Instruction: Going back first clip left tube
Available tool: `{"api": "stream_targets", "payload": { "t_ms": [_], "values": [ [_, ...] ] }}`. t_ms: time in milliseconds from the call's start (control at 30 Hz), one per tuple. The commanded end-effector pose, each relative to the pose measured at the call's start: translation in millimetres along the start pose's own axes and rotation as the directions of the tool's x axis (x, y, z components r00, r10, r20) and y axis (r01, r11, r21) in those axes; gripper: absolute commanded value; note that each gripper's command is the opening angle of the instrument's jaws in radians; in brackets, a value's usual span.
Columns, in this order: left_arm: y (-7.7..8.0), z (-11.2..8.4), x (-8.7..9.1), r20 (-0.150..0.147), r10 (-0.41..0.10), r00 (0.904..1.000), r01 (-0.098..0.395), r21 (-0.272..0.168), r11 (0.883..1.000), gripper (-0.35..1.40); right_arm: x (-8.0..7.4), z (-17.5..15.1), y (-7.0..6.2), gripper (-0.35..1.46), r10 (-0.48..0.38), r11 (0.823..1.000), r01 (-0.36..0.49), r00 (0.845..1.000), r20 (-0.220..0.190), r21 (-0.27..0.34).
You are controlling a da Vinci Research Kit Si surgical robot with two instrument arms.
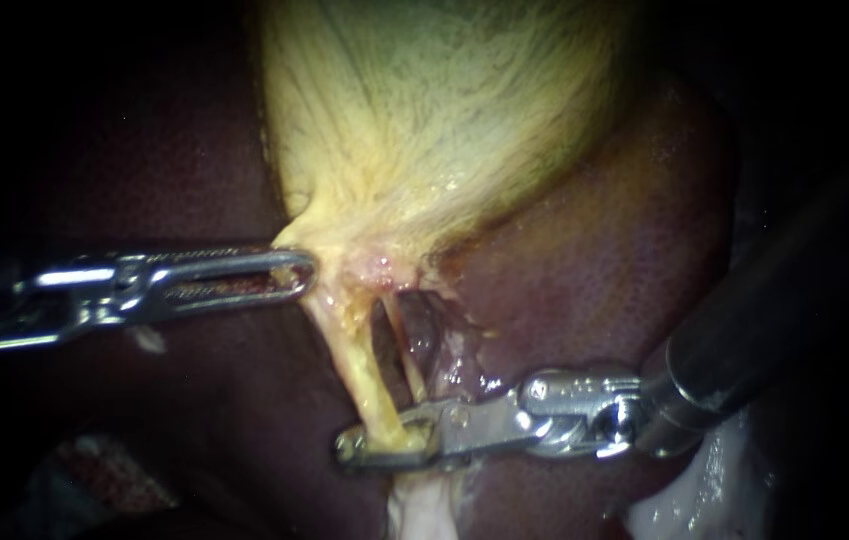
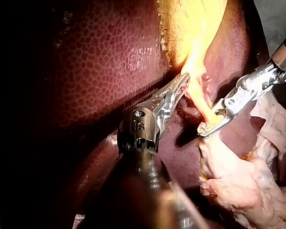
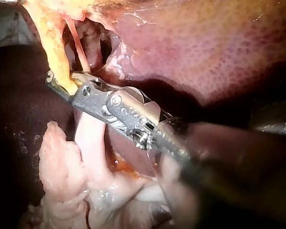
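Observation:
The yellow gallbladder [image 1: 434,110] hangs over the dark red liver [image 1: 604,250]. My left instrument [image 1: 299,275] comes in from the left, its jaws shut on the gallbladder's narrow lower end. Two tubes run down from there: a thick yellow left tube [image 1: 362,375] and a thin right tube [image 1: 407,362]. My right instrument [image 1: 364,447] comes from the lower right, and its jaws close around the lower end of the left tube. The right wrist view shows the left tube [image 3: 57,52] pinched between those jaws [image 3: 57,82]. I see no separate clip.
Pale, wet fatty tissue [image 1: 424,510] lies below the right instrument's jaws and shows beneath them in the right wrist view [image 3: 62,171]. In the left wrist view both instruments [image 2: 183,82] [image 2: 205,130] sit close together over the liver [image 2: 100,62].

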Motion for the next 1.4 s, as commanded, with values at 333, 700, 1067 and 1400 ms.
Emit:
{"api": "stream_targets", "payload": {
  "t_ms": [333,700,1067,1400],
  "values": [
    [-0.1,-0.2,0.0,0.000,0.001,1.0000,-0.001,0.001,1.000,-0.35,-0.2,0.1,0.0,-0.35,0.004,1.000,-0.004,1.000,0.008,0.001],
    [-0.3,-0.3,-0.2,0.001,-0.001,1.0000,0.001,-0.001,1.000,-0.35,0.9,-0.1,0.2,0.51,-0.184,0.981,0.183,0.983,-0.019,-0.058],
    [-0.4,-0.5,-0.3,0.001,-0.001,1.0000,0.001,-0.001,1.000,-0.35,1.8,-0.6,0.9,0.60,-0.406,0.902,0.401,0.914,0.003,-0.157],
    [-0.4,-0.6,-0.2,0.000,-0.001,1.0000,0.001,-0.001,1.000,-0.35,1.3,-2.9,0.4,0.60,-0.419,0.897,0.415,0.908,0.002,-0.151]
  ]
}}
